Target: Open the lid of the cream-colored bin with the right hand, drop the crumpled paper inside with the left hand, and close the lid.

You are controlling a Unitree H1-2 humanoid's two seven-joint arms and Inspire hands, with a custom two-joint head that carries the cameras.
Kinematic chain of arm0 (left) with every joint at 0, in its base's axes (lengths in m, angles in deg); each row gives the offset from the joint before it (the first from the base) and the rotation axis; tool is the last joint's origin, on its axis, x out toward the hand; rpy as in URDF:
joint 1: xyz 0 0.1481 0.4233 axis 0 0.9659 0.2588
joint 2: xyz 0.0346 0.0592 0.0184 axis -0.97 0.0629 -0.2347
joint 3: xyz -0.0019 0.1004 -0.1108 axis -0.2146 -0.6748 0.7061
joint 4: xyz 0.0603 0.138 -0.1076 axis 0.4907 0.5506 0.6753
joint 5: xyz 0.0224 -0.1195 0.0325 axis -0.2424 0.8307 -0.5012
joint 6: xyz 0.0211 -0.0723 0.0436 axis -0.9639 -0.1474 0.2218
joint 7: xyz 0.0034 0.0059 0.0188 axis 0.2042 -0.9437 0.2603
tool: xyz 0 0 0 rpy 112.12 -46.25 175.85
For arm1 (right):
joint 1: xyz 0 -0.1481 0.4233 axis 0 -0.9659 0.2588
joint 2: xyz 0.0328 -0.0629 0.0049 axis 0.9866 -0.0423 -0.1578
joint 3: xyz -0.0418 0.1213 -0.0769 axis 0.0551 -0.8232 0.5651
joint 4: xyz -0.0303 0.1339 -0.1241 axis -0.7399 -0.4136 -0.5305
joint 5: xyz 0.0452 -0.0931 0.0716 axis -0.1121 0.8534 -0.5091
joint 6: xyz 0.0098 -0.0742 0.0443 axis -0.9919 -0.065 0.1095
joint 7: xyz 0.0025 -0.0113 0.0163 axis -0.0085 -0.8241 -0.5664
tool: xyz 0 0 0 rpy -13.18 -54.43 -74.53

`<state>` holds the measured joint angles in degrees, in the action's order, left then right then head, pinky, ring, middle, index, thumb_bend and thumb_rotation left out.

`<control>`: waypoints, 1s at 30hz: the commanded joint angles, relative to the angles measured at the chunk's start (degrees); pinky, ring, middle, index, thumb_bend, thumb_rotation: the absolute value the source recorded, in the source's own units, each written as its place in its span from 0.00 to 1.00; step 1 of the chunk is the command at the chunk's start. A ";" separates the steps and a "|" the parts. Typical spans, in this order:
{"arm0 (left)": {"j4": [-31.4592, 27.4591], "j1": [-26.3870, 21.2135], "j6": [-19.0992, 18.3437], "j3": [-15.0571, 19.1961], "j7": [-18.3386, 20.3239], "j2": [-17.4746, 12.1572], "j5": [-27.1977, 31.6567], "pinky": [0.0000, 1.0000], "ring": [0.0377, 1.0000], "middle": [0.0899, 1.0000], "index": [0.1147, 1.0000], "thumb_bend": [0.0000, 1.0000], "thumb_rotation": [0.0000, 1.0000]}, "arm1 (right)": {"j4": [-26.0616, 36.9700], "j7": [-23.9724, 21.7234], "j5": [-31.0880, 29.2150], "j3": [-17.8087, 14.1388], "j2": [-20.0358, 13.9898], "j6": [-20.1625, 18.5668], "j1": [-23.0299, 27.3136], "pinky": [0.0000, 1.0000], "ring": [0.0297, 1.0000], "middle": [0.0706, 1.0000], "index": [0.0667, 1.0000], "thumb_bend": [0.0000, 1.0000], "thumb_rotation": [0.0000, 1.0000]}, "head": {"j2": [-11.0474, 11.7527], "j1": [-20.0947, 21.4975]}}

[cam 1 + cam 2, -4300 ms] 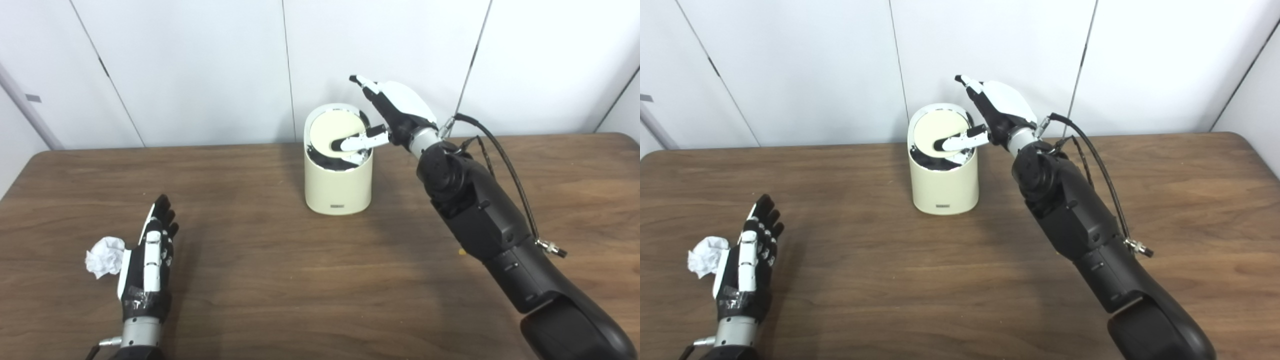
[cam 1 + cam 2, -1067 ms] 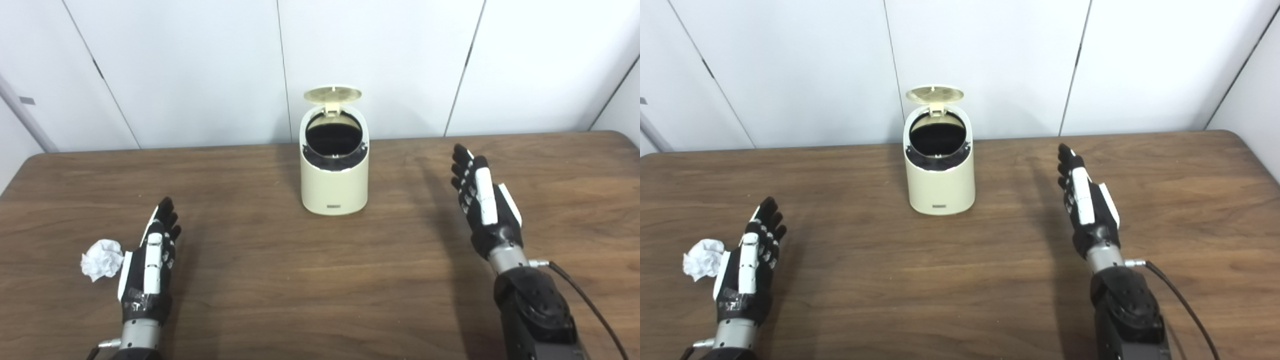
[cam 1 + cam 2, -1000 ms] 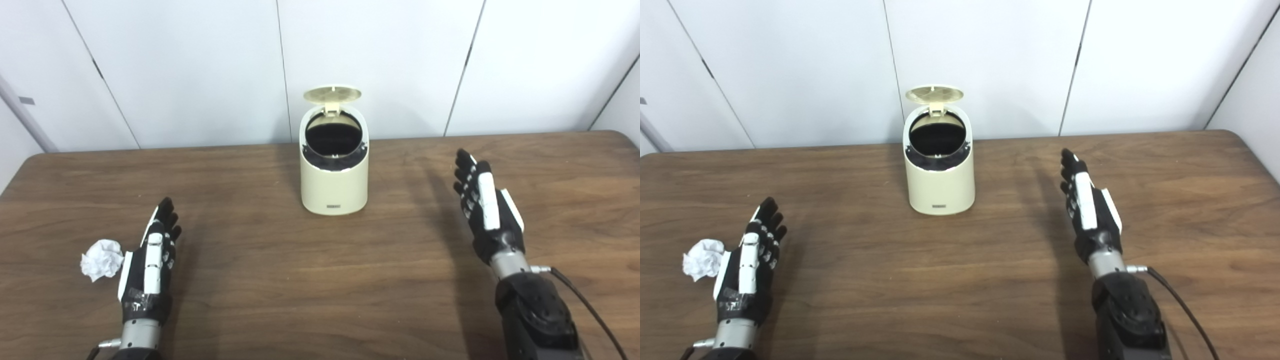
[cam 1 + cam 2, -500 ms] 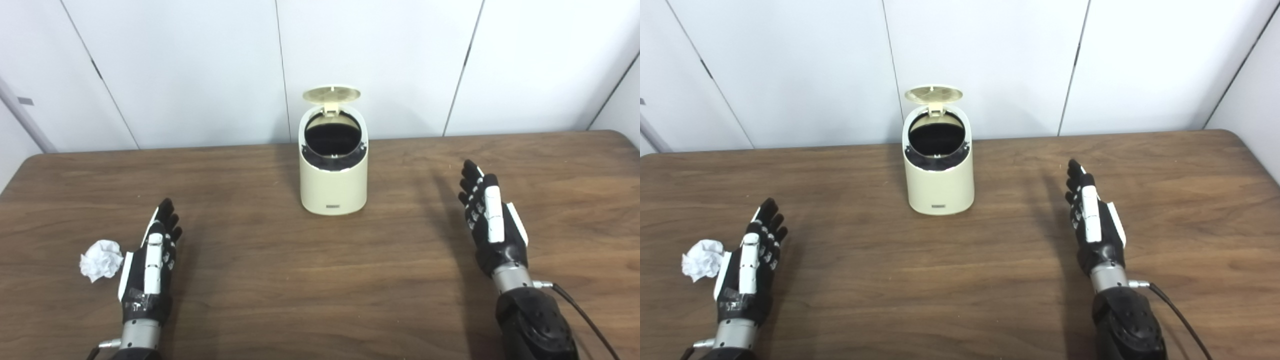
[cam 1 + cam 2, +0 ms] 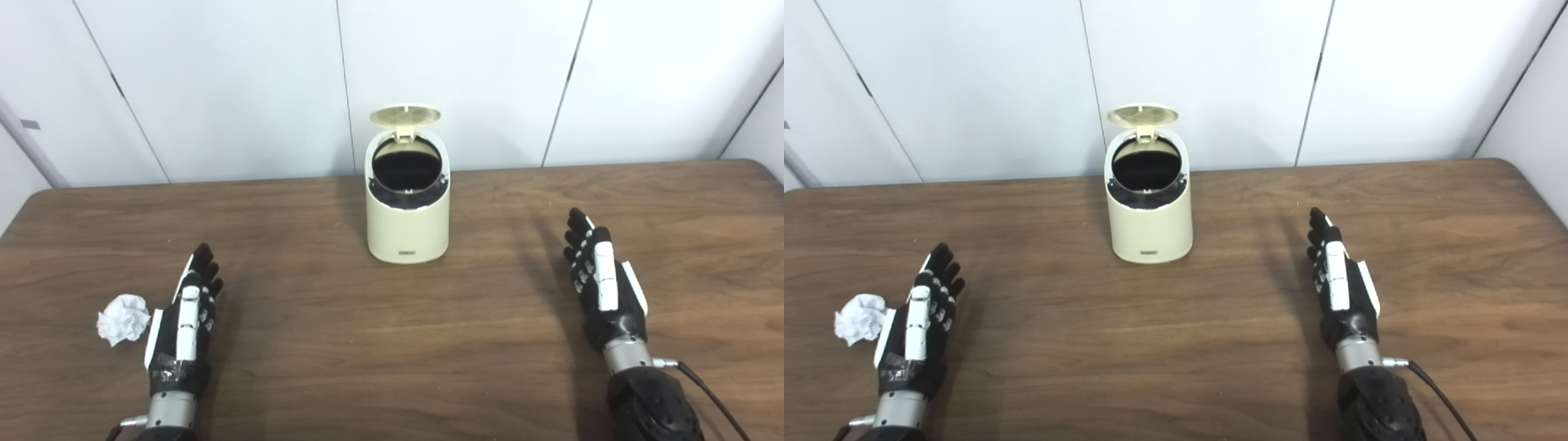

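Note:
The cream-colored bin stands at the back middle of the wooden table. Its lid is flipped up on the rear hinge, and the dark inside shows. The crumpled white paper lies on the table at the front left. My left hand is open and empty, edge-up above the table just right of the paper, not touching it. My right hand is open and empty at the front right, well away from the bin.
The wooden table has a rounded far right corner. White wall panels rise right behind the bin. A black cable runs from my right wrist.
Since 4.3 s ago the lid has been opened and my right hand has left the bin. It has drawn back toward the front right. Left hand and paper are still.

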<state>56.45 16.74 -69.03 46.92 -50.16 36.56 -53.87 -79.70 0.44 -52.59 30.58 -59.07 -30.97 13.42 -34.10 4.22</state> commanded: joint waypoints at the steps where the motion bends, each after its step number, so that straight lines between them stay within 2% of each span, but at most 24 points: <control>1: 1.23 1.24 0.30 -0.15 0.17 0.06 0.26 1.00 1.00 1.00 0.98 0.39 0.92 | 1.00 0.35 0.39 0.11 -0.06 2.56 0.71 1.00 0.99 0.97 0.93 0.50 1.00 | -0.07 -0.35; 7: -0.17 1.36 -0.29 -0.32 -0.04 0.19 0.01 1.00 1.00 0.99 0.98 0.40 0.93 | 0.54 0.52 0.16 -0.31 -0.21 2.51 0.77 1.00 0.98 0.97 0.93 0.52 1.00 | 0.03 -3.06; 12: -1.68 1.32 -0.35 -0.36 -0.49 0.76 -0.08 1.00 0.98 0.98 0.96 0.39 0.94 | 0.10 -0.24 -0.77 -0.69 -1.00 2.19 0.96 1.00 1.00 0.98 0.94 0.49 1.00 | -0.02 -5.72; 17: -3.98 1.44 -1.45 -0.57 -1.41 1.14 -1.28 1.00 0.98 0.97 0.95 0.40 0.93 | -1.70 -0.97 -2.31 -1.31 -2.04 2.88 1.63 1.00 1.00 0.98 0.94 0.49 1.00 | 0.16 -8.87; 25: -7.34 2.10 -2.32 -0.75 -2.43 0.70 -2.85 1.00 0.98 0.98 0.96 0.46 0.83 | -5.86 -2.75 -4.14 -2.07 -4.17 5.60 2.82 1.00 1.00 0.99 0.95 0.52 1.00 | 0.72 -12.88; 30: -9.41 2.02 -2.32 -0.38 -2.49 0.27 -3.01 0.98 0.96 0.96 0.95 0.47 0.70 | -6.08 -3.21 -4.41 -2.02 -4.85 5.77 2.91 1.00 1.00 0.99 0.96 0.50 1.00 | 1.09 -14.77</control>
<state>49.04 19.72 -72.25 46.32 -52.56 37.53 -56.62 -86.31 -2.47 -56.39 28.81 -63.37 -26.36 15.21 -32.96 -10.54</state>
